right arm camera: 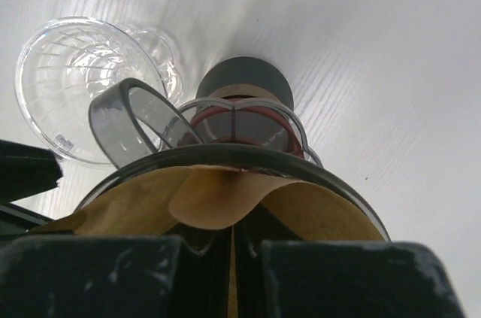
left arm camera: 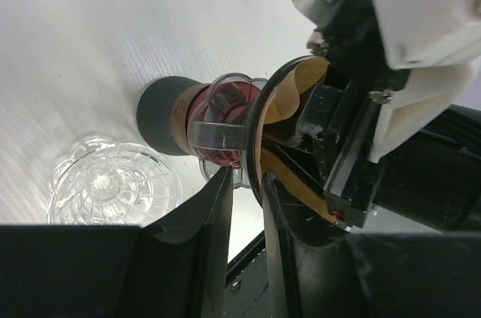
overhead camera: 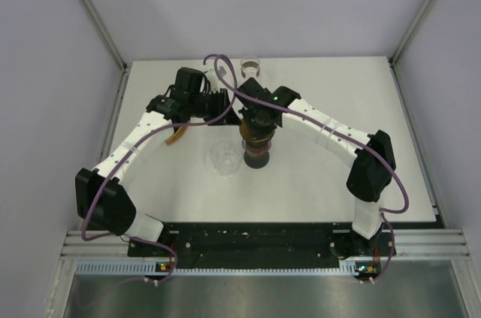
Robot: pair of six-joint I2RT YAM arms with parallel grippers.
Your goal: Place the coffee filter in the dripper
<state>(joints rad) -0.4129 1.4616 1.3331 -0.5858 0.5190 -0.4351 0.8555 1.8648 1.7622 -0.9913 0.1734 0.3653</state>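
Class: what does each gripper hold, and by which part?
The right gripper pinches the coffee filter by its edge. The left gripper straddles the dripper rim; whether it grips cannot be told.

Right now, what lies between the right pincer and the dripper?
The brown coffee filter: shut in the right pincer, it fans out over the dripper below. The right wrist view shows it; no bare gap is visible.

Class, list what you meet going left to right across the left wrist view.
Clear ribbed glass bowl, black round base, clear plastic ring handle, brown paper coffee filter, white arm casing.
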